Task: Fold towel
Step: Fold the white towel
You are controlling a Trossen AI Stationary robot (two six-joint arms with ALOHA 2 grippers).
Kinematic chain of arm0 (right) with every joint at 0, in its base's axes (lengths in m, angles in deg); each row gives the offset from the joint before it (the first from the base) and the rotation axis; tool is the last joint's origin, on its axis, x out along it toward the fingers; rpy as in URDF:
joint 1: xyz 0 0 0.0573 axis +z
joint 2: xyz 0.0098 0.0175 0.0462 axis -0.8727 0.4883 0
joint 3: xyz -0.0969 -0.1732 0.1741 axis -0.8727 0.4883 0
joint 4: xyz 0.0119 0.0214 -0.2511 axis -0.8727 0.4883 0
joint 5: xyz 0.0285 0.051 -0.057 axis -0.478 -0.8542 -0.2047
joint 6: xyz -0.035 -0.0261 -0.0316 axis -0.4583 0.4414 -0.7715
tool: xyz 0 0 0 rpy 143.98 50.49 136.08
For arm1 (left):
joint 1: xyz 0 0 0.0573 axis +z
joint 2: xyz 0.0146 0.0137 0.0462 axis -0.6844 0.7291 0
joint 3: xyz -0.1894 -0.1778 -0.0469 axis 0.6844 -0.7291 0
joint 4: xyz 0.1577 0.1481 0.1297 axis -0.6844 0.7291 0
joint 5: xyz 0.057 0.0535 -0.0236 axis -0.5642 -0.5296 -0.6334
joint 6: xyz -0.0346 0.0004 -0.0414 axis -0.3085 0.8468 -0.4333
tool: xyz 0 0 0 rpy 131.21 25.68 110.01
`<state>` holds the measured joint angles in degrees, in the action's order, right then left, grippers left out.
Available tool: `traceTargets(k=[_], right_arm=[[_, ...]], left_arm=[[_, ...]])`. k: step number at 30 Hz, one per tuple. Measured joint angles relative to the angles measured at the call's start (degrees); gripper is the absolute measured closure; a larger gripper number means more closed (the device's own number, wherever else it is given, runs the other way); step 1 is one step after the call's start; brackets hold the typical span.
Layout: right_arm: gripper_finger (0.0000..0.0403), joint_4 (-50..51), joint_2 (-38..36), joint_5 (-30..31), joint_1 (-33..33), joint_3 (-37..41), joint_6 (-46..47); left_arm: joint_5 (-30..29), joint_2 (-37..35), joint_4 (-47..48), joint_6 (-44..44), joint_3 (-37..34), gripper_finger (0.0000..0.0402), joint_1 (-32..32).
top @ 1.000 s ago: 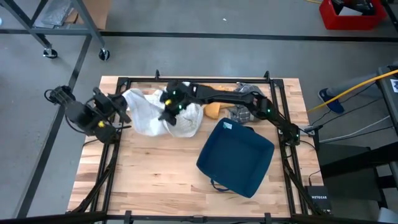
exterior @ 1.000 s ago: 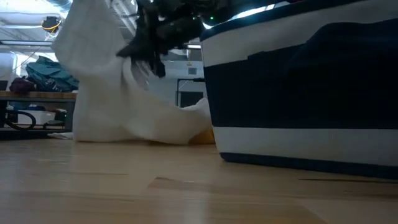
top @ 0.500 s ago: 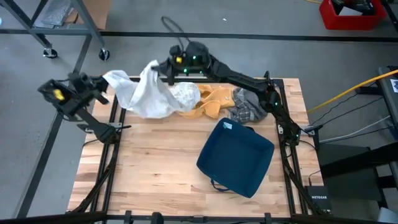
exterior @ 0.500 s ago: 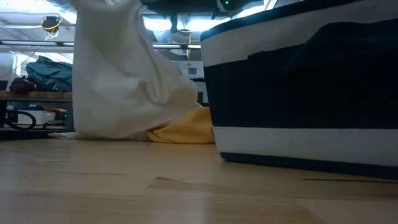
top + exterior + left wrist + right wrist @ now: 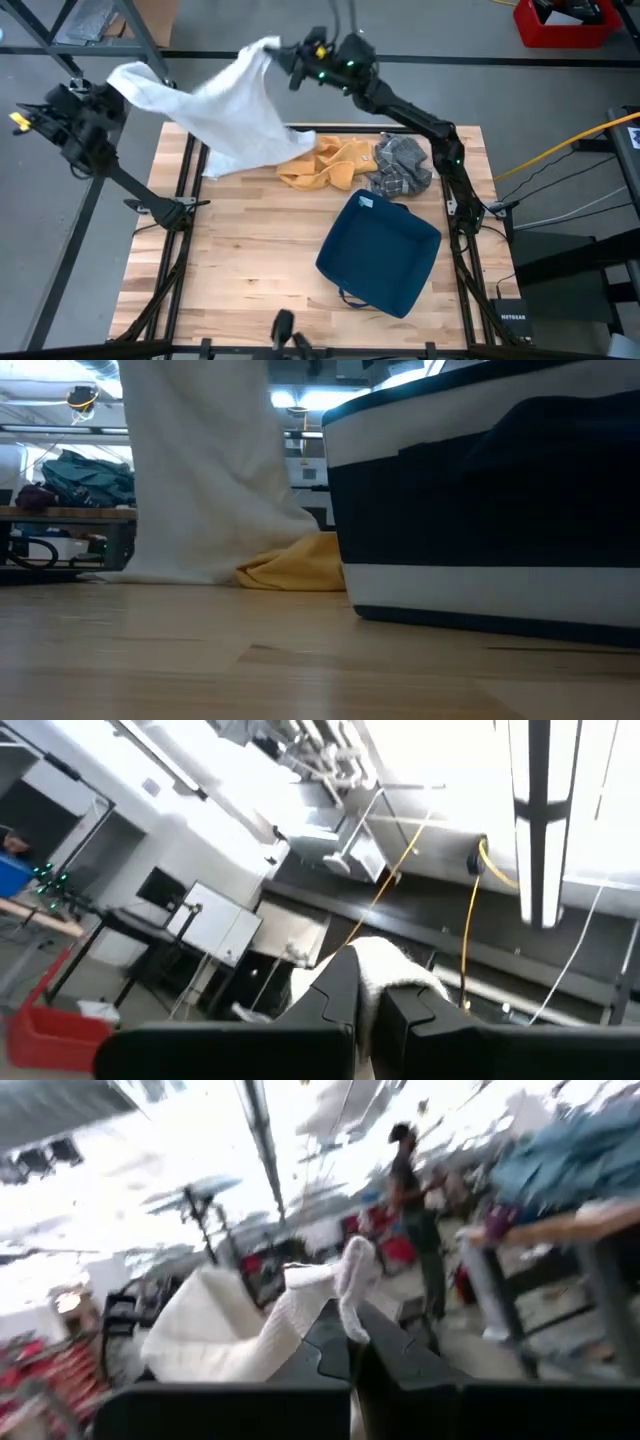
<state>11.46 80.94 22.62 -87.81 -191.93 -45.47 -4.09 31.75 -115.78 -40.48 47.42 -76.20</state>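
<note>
White towel (image 5: pixel 225 110) stretched aloft, corners clamped in left end effector (image 5: pixel 108 92) at 9 o'clock, right end effector (image 5: pixel 285 55) at 12; lower edge brushing worktop (image 5: pixel 250 250).

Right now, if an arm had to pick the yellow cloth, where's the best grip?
Likely the yellow cloth's raised crumpled folds near its middle, from straight above. It lies bunched on the table; the white towel overlaps its left edge and the grey cloth crowds its right.

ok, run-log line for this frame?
stage: lift-spread | left hand: shut on white towel | right hand: shut on white towel | towel: stretched above table, lower edge near yellow cloth
</note>
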Motion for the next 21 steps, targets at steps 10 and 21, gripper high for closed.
traceTargets(k=[10, 21], right_arm=[[0.0401, -6.63, -4.5, 6.71, -3.85, -0.02, -0.12], [0.0402, -11.36, -4.76, 6.84, -7.13, 0.0, 2.55]], left_arm=[[1.9, 12.39, -5.11, 14.11, 16.68, 0.0402, -0.04], [2.74, 21.03, -5.01, 23.95, 29.85, 0.0401, -0.07]])
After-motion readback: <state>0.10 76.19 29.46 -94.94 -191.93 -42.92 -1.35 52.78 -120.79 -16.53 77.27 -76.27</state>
